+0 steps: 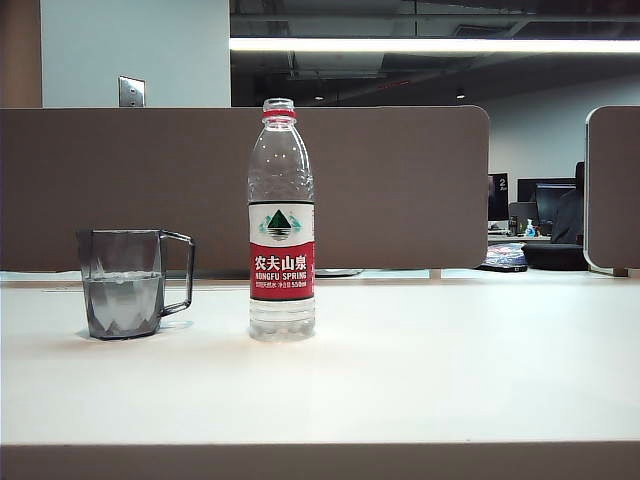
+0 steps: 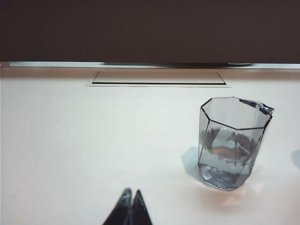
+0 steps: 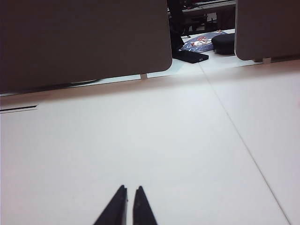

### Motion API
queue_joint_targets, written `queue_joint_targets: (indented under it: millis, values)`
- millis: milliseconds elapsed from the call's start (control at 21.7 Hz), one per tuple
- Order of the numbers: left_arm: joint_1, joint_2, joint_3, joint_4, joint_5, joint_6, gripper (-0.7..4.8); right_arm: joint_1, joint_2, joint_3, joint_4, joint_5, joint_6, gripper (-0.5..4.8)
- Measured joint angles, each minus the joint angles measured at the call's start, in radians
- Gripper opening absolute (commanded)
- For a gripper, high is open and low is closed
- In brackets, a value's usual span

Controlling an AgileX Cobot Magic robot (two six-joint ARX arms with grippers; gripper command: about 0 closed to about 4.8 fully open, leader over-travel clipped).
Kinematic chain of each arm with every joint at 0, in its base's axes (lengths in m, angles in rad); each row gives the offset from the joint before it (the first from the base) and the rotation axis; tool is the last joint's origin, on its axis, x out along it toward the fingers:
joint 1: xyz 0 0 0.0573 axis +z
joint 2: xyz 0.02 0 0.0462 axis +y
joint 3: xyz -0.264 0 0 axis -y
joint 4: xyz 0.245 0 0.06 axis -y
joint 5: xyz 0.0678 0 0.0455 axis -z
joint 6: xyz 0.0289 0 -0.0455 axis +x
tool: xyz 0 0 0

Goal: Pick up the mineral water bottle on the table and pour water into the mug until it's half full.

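The mineral water bottle stands upright, uncapped, on the table, just beside the mug, which has water approx. to half. Left gripper is closed, holds nothing, near the mug. Right gripper is nearly closed w/ a thin gap, empty, over bare table.

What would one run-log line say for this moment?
bottle: upright, uncapped, beside mug | mug: about half full | left claw: shut, empty | right claw: shut, empty

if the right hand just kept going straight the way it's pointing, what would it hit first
Probably nothing on the table: the right hand, shut and empty, points across bare white tabletop toward the grey divider panel at the far edge. That panel looks like the first obstacle, though depth is unclear.
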Motion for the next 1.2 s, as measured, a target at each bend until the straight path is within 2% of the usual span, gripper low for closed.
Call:
queue_joint_targets:
  millis: [416, 1201]
  values:
    - [0.0, 0.0, 0.0, 0.0, 0.0, 0.0, -0.05, 0.001, 0.0, 0.0, 0.0, 0.0, -0.071, 0.41]
    - [0.0, 0.0, 0.0, 0.0, 0.0, 0.0, -0.05, 0.001, 0.0, 0.0, 0.0, 0.0, -0.075, 0.41]
